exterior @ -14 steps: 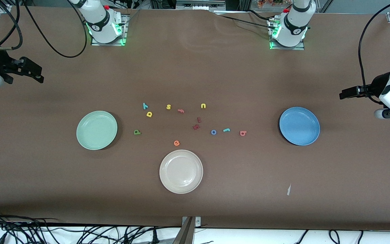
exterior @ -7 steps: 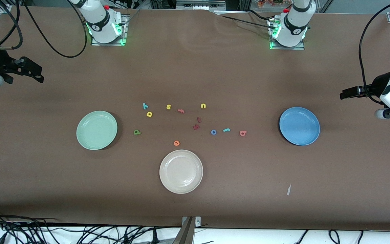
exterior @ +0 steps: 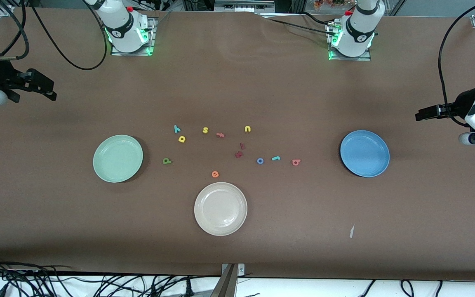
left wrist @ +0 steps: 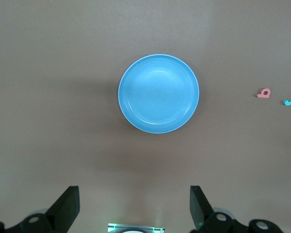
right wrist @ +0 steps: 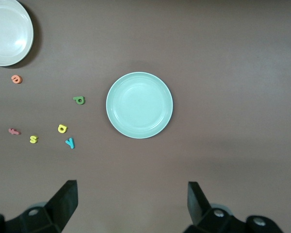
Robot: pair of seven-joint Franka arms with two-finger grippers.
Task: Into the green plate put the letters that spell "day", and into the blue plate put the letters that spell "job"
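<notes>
front view: round mint green plate point(exterior: 118, 158), empty, shallow rim.

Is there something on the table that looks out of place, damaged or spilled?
Only one thing: a small pale scrap, like a bit of paper or tape, lies alone on the brown table cover, nearer the front camera than the blue plate. It belongs to no plate or letter group. All three plates sit flat, and nothing looks spilled or broken.
</notes>
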